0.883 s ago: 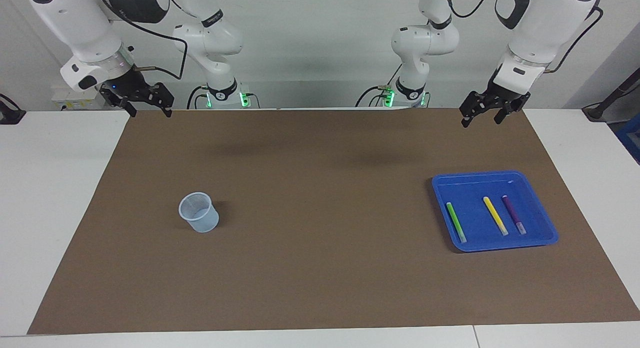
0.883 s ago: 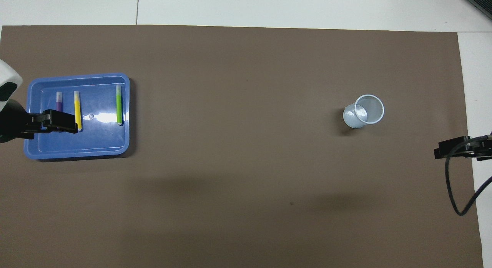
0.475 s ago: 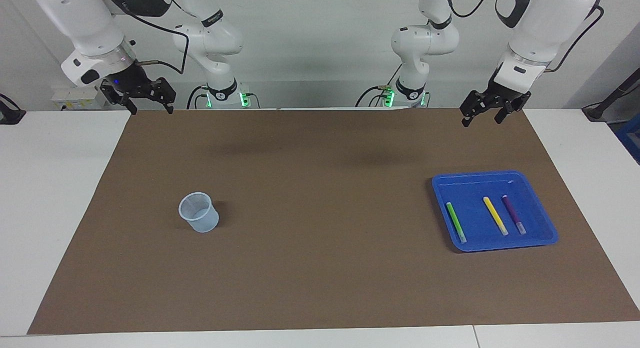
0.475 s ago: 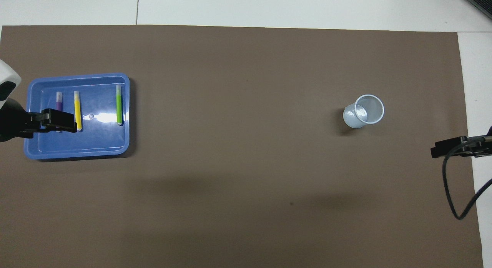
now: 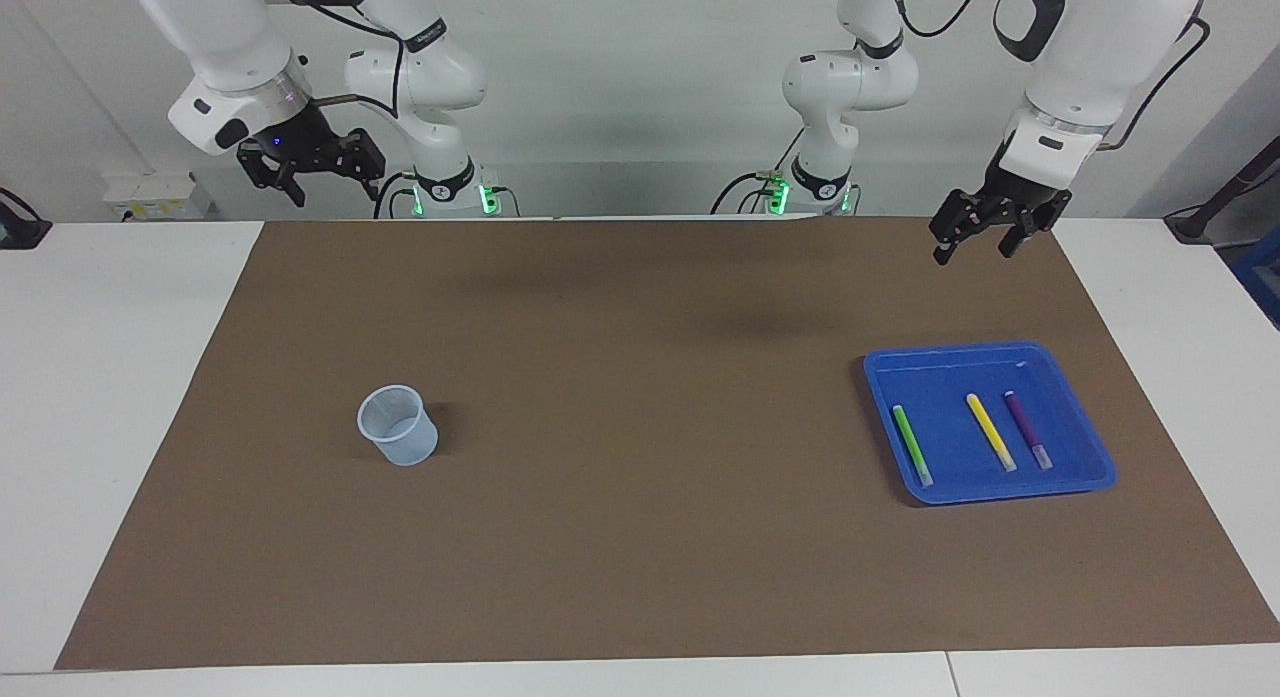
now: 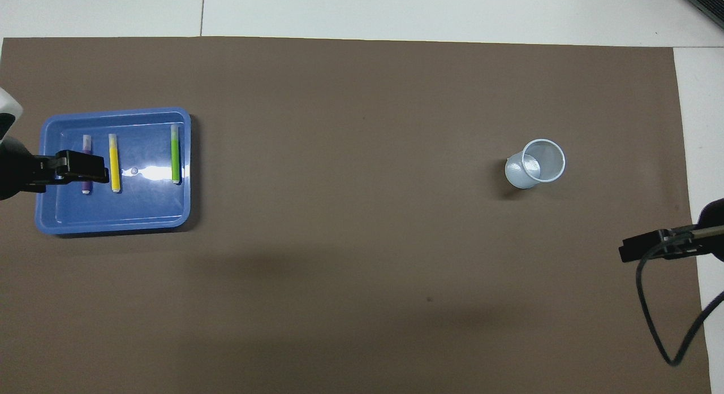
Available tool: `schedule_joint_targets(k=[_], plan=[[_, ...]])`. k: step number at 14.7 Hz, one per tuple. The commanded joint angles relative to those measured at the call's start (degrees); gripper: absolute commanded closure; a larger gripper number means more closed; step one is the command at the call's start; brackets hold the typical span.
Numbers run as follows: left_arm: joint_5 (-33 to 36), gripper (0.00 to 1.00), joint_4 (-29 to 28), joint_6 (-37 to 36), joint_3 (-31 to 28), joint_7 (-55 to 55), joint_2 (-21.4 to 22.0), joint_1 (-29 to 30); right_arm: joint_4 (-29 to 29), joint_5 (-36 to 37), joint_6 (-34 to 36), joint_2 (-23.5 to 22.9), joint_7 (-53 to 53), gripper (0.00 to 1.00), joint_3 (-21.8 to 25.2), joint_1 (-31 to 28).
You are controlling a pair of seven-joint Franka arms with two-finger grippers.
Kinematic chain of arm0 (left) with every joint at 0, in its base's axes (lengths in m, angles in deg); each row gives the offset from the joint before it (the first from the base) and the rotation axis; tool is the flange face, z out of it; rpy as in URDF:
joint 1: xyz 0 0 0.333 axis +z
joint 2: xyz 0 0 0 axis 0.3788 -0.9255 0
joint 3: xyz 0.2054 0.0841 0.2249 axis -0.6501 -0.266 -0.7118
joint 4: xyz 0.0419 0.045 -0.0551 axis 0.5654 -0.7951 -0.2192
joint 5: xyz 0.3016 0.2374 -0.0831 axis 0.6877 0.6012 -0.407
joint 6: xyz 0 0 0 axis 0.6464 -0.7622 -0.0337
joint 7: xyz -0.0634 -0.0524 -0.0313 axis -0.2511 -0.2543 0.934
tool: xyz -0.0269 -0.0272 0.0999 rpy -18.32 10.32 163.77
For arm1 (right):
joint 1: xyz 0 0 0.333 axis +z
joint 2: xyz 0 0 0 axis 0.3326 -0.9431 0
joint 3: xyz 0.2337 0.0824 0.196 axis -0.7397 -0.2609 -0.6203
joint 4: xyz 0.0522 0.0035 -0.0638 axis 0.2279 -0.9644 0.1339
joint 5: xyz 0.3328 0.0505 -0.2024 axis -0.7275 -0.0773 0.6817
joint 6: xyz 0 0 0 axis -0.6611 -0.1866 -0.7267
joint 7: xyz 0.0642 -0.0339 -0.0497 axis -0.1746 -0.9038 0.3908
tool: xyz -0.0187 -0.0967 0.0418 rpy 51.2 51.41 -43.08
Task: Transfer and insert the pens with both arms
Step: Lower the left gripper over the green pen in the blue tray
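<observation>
Brown mat (image 5: 640, 537): matte, flat, paper-like, rectangular, spread over white tabletop (image 5: 110, 377).

Tray (image 5: 1085, 417): blue plastic, glossy, shallow, near-square w/ rounded corners and raised rim; on mat toward left arm's end. Bright glare patch on tray floor in overhead view.

Pens: 3 pcs, thin, straight, lying flat in tray, roughly parallel, not touching. Each w/ coloured barrel and pale whitish cap end pointing away from robots. Green pen (image 5: 911, 444) alongside tray rim on cup side; yellow pen (image 5: 990, 432) mid-tray; purple pen (image 5: 1027, 429) just beside yellow, toward left arm's end, shortest-looking.

Cup (image 5: 397, 425): translucent pale plastic, round, tapered, upright, open top; on mat toward right arm's end, well apart from tray.

Left gripper (image 5: 978, 237): black, raised high over tray; fingers spread, nothing held. In overhead view, overlaps purple pen (image 6: 86, 163) w/o contact.

Right gripper (image 5: 325, 177): black, raised high over mat toward right arm's end; fingers spread, nothing held.
</observation>
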Motion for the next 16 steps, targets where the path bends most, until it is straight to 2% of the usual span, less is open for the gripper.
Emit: schedule_joint_targets(k=[1, 3, 6, 9, 12, 16], plan=[[1.1, 0.0, -2.8, 4.0, 0.2, -0.9, 0.6, 0.8, -0.5, 2.5, 0.7, 1.0, -3.9, 0.0, -0.5, -0.5], [1.1, 0.0, -5.1, 8.2, 0.2, -0.9, -0.2, 0.8, -0.2, 7.3, 0.0, 1.0, -7.6, 0.0, -0.5, 2.2], [1.2, 0.0, -5.4, 11.4, 0.2, -0.7, -3.4, 0.8, -0.2, 7.0, -0.2, 1.0, -9.0, 0.0, 0.1, 1.7], [1.8, 0.0, -5.4, 15.0, 0.2, -0.1, -7.2, 0.8, -0.2, 6.5, -0.6, 0.9, -14.8, 0.0, 0.5, 2.0], [2.4, 0.0, -4.9, 17.6, 0.1, 0.1, -11.5, 0.9, -1.5, 5.8, -0.9, 1.6, -13.6, 0.0, 0.3, 2.2], [3.7, 0.0, -4.0, 21.6, 0.1, 0.0, -18.0, 1.0, -2.0, 2.6, -1.2, 1.9, -6.6, 0.0, 0.1, 2.4]])
